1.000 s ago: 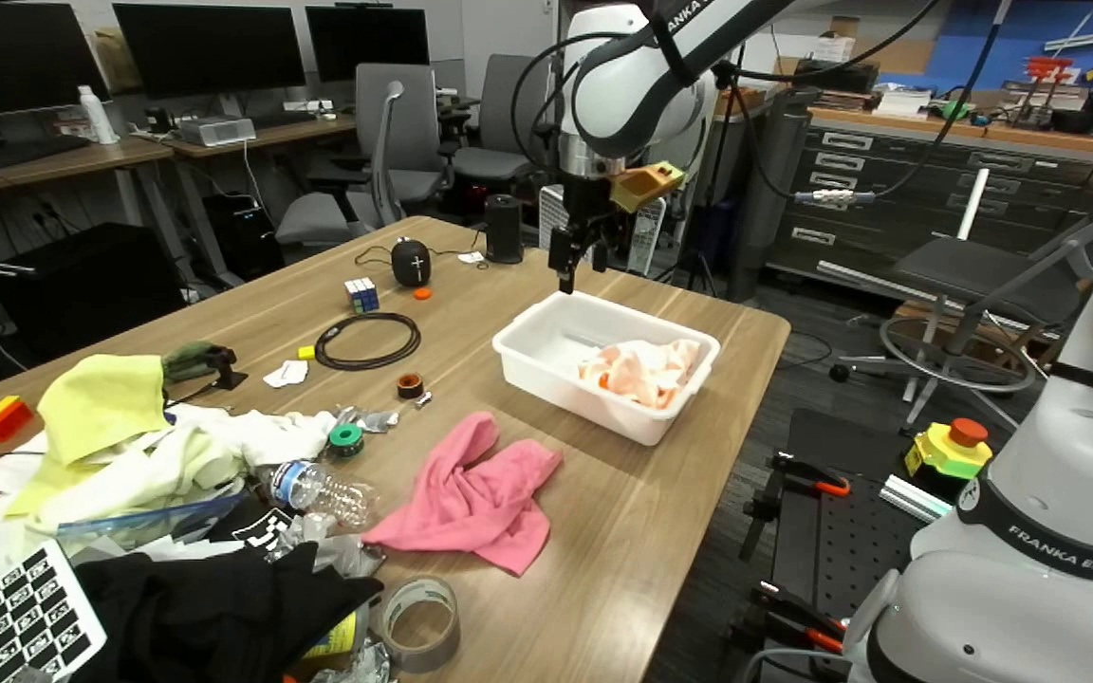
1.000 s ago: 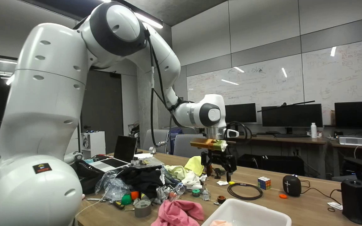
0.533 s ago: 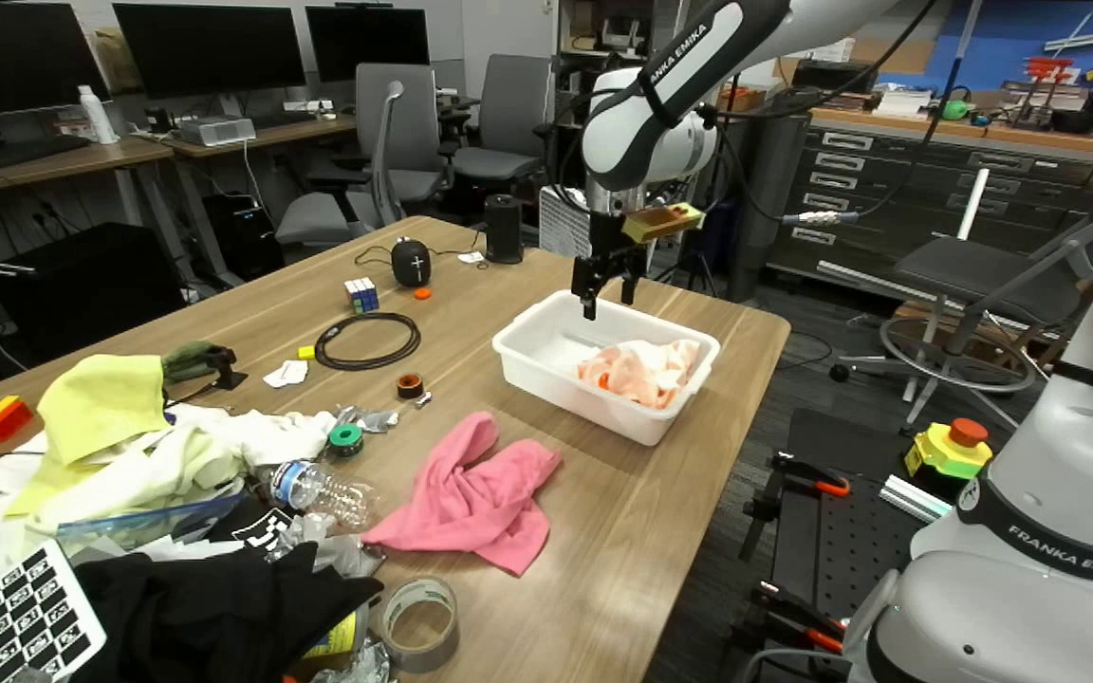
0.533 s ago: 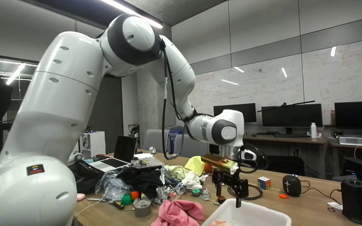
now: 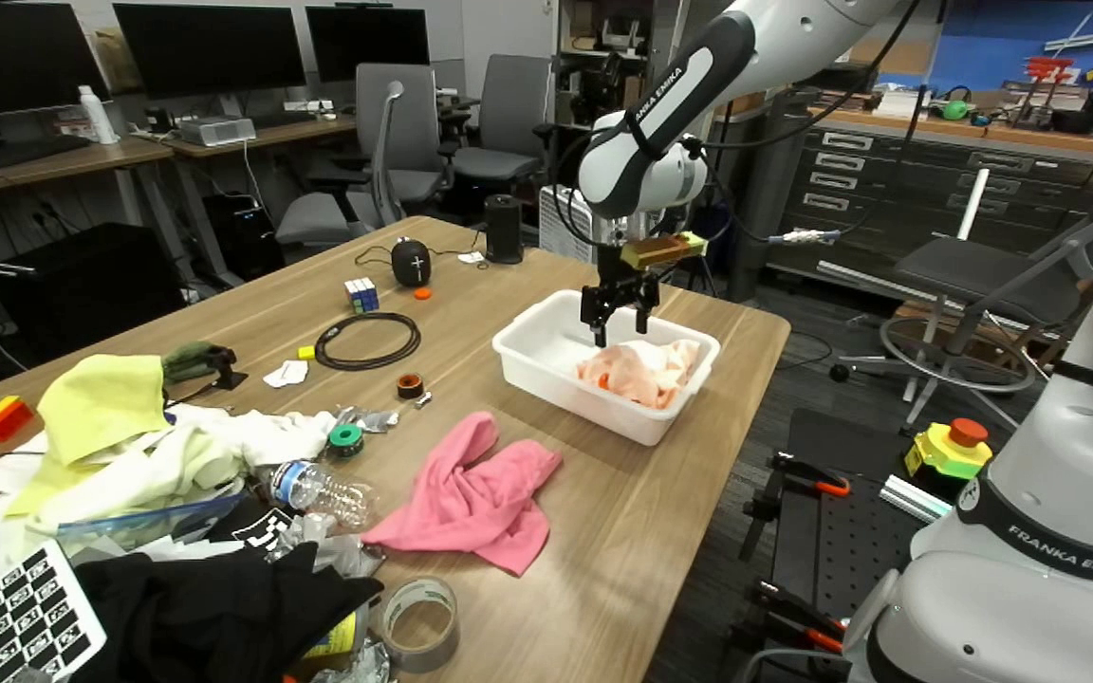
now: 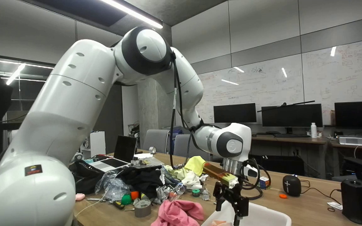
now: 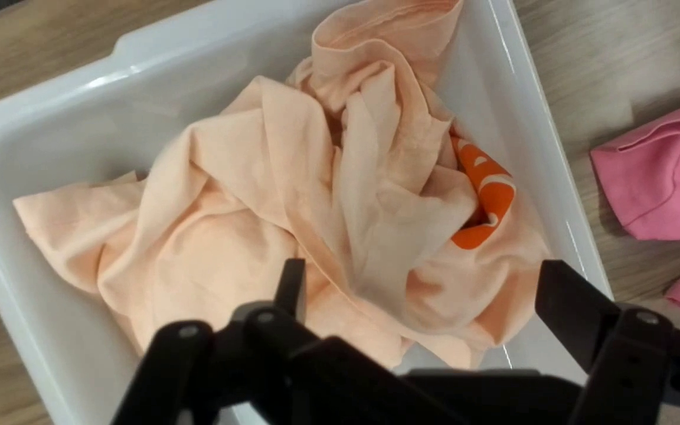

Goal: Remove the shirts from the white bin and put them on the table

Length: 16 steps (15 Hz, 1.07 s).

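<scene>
A crumpled peach shirt [image 5: 637, 375] with an orange print lies in the white bin [image 5: 570, 400], toward one end. In the wrist view the peach shirt [image 7: 245, 153] fills much of the white bin [image 7: 68, 136]. An exterior view shows only a bit of the shirt [image 6: 220, 223] and part of the bin [image 6: 267, 213]. My gripper [image 7: 422, 268] is open and empty, with its fingers spread above the shirt. In both exterior views the gripper [image 5: 620, 334] [image 6: 228, 216] hangs over the bin. A pink shirt [image 5: 480, 498] lies crumpled on the table [image 5: 622, 531] beside the bin.
Beside the pink shirt are a grey tape roll [image 5: 420, 626], a plastic bottle [image 5: 324, 493] and a heap with black cloth [image 5: 214, 607] and yellow cloth [image 5: 110, 398]. A coiled black cable [image 5: 368, 341], a puzzle cube [image 5: 361, 295] and a round speaker [image 5: 411, 263] stand farther along.
My gripper has moved over the bin and come down toward the peach shirt, fingers staying open. The bin, peach shirt and pink shirt have not visibly moved.
</scene>
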Each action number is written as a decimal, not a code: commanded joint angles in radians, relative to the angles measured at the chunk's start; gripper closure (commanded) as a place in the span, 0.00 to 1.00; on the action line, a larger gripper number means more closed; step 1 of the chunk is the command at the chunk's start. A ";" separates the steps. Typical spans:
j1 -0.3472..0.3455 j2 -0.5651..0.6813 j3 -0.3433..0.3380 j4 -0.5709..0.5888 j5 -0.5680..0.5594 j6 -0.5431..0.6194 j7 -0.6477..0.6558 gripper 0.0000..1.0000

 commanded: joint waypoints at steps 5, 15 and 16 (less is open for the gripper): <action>0.003 0.081 -0.008 0.042 0.020 0.000 0.042 0.00; -0.010 0.182 -0.020 0.090 0.018 -0.015 0.070 0.00; -0.012 0.187 -0.020 0.092 0.019 -0.012 0.067 0.00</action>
